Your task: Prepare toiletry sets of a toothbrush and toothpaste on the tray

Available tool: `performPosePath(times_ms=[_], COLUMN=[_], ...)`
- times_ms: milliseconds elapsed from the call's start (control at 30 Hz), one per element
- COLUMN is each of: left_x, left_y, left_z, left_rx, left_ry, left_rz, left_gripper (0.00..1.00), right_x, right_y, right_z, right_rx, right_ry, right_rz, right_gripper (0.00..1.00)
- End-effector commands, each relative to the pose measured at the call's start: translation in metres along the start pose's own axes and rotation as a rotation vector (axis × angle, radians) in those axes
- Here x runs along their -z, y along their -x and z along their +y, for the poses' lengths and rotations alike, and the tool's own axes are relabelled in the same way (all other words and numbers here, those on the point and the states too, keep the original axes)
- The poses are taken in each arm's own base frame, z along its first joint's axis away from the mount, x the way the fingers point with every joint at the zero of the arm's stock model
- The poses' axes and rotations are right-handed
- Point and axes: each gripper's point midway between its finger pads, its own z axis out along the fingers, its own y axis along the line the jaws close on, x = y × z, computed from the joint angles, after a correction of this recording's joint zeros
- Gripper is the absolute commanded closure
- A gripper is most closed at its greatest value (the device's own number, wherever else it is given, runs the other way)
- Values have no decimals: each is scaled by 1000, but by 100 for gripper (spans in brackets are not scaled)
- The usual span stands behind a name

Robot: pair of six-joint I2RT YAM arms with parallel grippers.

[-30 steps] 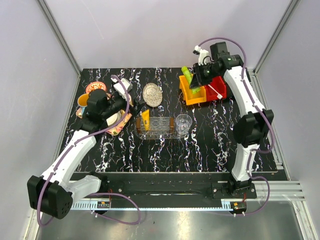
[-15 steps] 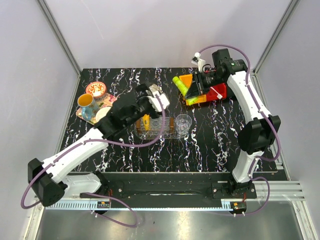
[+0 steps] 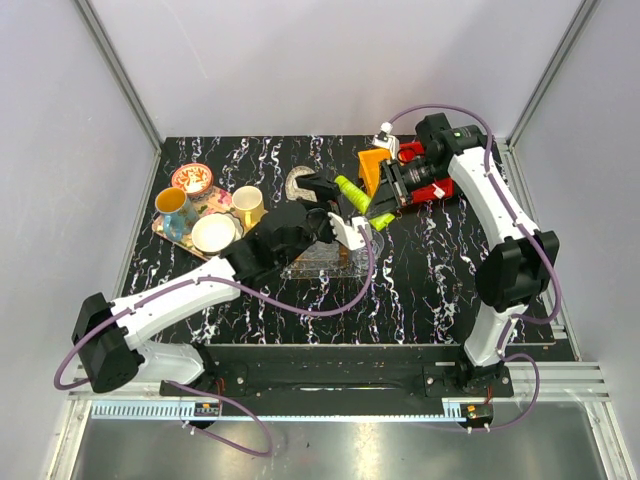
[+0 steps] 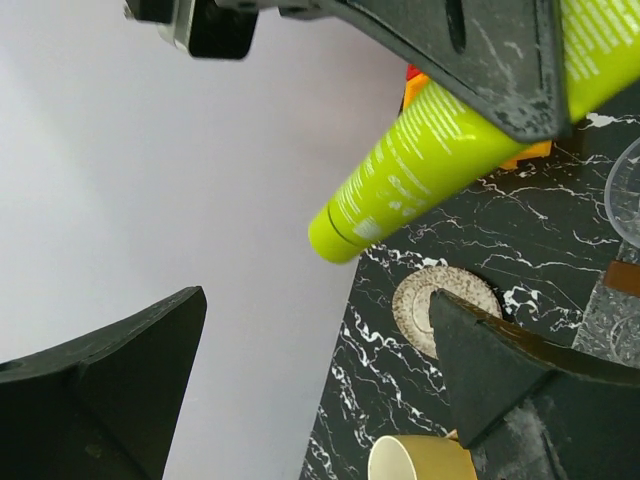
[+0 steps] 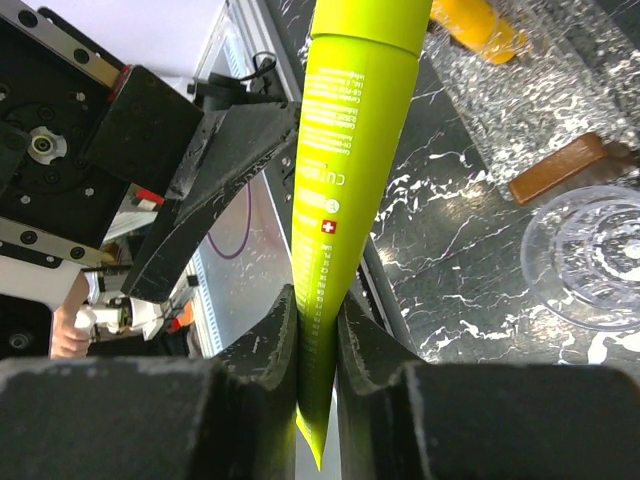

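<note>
My right gripper [image 5: 318,310] is shut on the flat tail of the lime green toothpaste [image 5: 345,150], whose cap points away from the wrist. From above, this toothpaste [image 3: 352,190] hangs over the table left of the bins, with the right gripper [image 3: 385,195] behind it. My left gripper [image 3: 330,200] is open close beside it. In the left wrist view the green toothpaste [image 4: 410,170] crosses above my left gripper [image 4: 318,310], outside its jaws. The orange toothpaste [image 5: 475,25] lies on the clear tray [image 5: 560,85]. My left arm covers most of the tray [image 3: 318,268] from above. The toothbrush is partly in view in the red bin.
A colourful square tray [image 3: 168,228] with cups and a yellow mug [image 3: 247,205] sits at the left. A round silvery dish [image 4: 425,305] lies behind the clear tray. Orange bin [image 3: 372,165] and red bin [image 3: 432,190] stand at the back right. A clear cup [image 5: 590,250] stands by the tray.
My left arm has swung right from the cup tray to over the clear tray, jaws still open. My right gripper has carried the green toothpaste from the bins leftward to it.
</note>
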Motion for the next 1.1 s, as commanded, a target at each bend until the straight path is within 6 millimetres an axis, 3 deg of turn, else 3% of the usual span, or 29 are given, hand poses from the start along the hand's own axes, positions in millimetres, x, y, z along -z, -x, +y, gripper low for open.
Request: performPosePath(times_ms=[0, 233, 567, 667, 1067], left_x=[-1, -2, -5, -5, -8], left_y=[7, 7, 3, 1, -2], left_z=[8, -14, -21, -25, -23], left_rx=[-63, -80, -125, -128, -136], left_ry=[54, -22, -11, -10, 28], left_rz=[-8, -20, -26, -30, -31], left_gripper=[1, 1, 2, 8, 45], right_x=[5, -3, -19, -19, -25], right_y=[-13, -25, -41, -44, -56], right_z=[37, 52, 65, 68, 73], right_rx=[43, 31, 42, 49, 53], right_ry=[87, 152, 202, 208, 220], right_rz=[11, 68, 156, 164, 205], right_gripper=[100, 100, 100, 100, 100])
